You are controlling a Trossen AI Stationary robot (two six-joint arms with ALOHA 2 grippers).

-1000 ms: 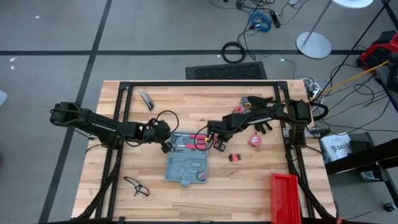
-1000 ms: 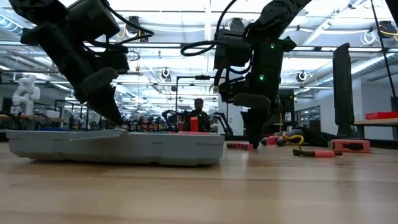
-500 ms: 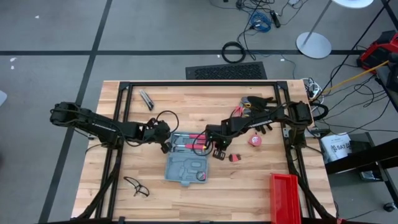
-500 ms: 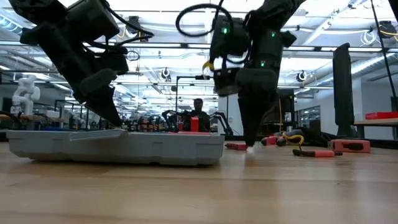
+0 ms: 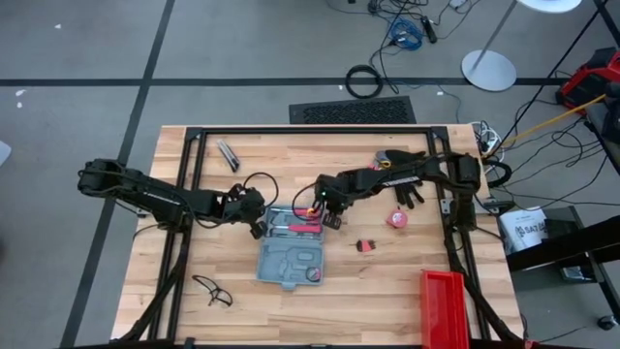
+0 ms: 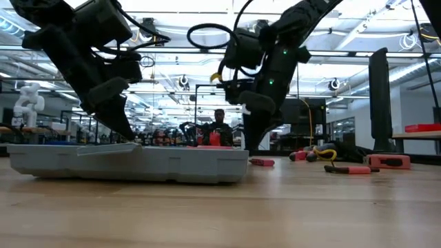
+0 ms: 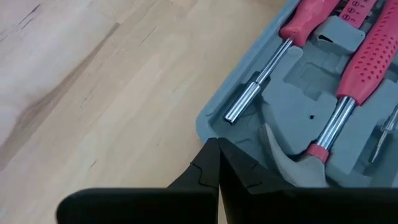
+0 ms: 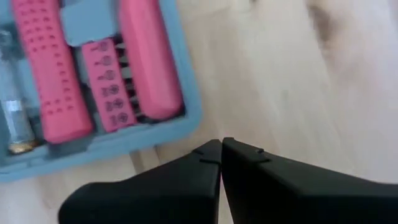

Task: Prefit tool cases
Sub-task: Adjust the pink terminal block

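Tool case (image 5: pixel 291 247): lying open and flat near the table's (image 5: pixel 194 281) middle, red-handled tools (image 7: pixel 367 56) seated in the grey tray. Left gripper (image 5: pixel 260 229): fingers pressed together, holding nothing, tips at the case's left far corner, just over the rim beside the hammer head (image 7: pixel 292 165). Right gripper (image 5: pixel 327 215): fingers likewise together and empty, poised just beyond the case's right far corner, above bare wood. Red bin (image 5: pixel 444 307): well to the right of the case, at the table's near edge.

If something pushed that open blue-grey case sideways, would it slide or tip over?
The tool case lies flat and wide on the wooden table, so it would probably slide rather than tip. Its moulded plastic looks stiff. The red-handled tools in its tray likely add weight.
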